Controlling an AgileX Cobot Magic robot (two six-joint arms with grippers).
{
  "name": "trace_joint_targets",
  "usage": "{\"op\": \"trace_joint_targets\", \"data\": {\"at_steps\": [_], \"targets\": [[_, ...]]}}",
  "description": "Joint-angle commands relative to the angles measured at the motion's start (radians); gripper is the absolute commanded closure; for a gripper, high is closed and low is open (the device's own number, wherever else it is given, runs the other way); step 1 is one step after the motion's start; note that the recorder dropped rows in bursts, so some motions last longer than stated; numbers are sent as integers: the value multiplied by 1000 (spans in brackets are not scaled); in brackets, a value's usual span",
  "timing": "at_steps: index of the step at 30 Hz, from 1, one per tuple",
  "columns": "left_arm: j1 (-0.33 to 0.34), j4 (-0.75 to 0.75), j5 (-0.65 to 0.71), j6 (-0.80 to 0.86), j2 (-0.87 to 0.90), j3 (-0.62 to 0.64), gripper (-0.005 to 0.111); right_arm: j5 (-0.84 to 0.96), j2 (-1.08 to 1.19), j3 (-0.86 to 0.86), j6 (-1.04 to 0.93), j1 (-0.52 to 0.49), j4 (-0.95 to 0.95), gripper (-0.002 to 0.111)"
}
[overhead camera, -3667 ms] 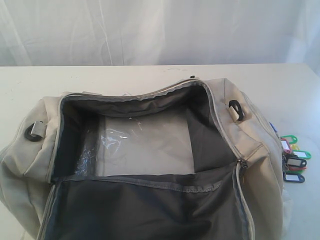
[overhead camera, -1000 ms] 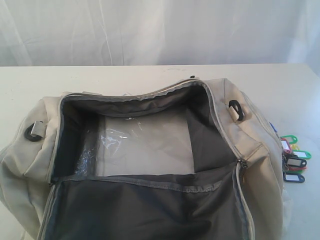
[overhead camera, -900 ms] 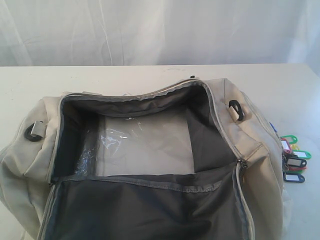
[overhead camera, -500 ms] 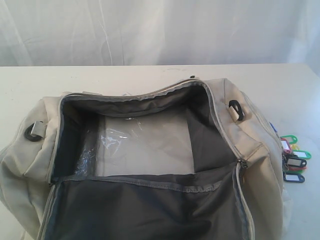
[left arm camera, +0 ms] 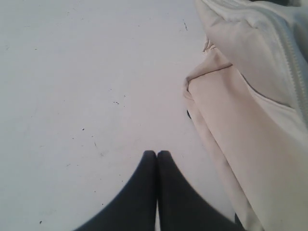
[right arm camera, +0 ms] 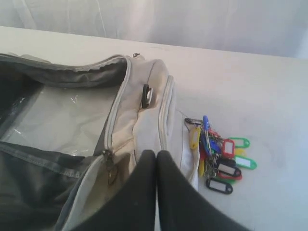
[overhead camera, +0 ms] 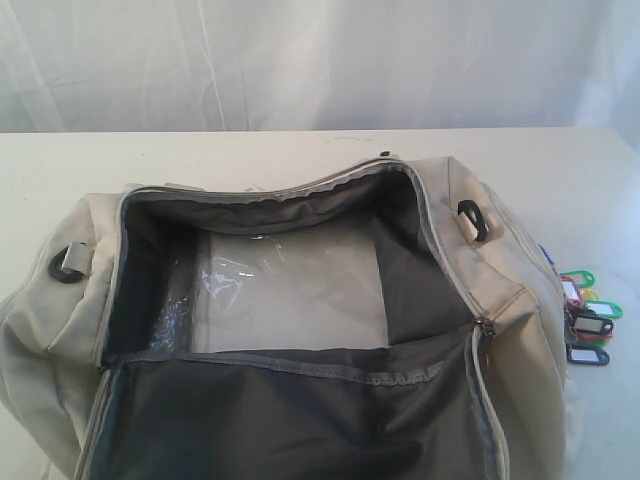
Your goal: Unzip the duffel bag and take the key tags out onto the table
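My left gripper (left arm camera: 157, 156) has its 2 fingers pressed together with nothing between them, hanging over bare table (left arm camera: 72, 72). The duffel bag (left arm camera: 250, 120) lies just beside these jaws, its beige end panel close but not touching them. My right gripper (right arm camera: 156, 155) is likewise closed flat and empty, poised above the bag's other end. The black D-ring (right arm camera: 146, 96) sits ahead of its tips and a grey zipper pull (right arm camera: 111, 171) close beside them.

The key tags (right arm camera: 221, 154) lie ahead of my right jaws, just past the bag's end wall. They rest on the table as 1 bunch: red, green, blue, yellow and black tags on metal rings. Whether the nearest tag touches the fabric, I cannot tell.

The bag's main opening is unzipped wide. Inside I see only dark lining and a clear plastic sheet (overhead camera: 290, 285) on the floor.

I judge both steps finished: zipper open, tags out on the table. No grasp looks called for next. The sensible move would be to draw both arms clear, taking care not to snag the open zipper flap or nudge the bunch.
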Motion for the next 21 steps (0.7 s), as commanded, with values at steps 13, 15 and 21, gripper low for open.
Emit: {"op": "trace_joint_targets", "data": {"at_steps": [13,15,21], "targets": [[3,-7,-2,-9,-4,5,107,-396,-168,390,8,-69,-2,108],[3,-7,-2,-9,-4,5,107,-431,-173,439,8,-69,-2,108],[3,-7,-4,-9,-4,5,107,-566,-175,572,8,-69,0,108]]}}
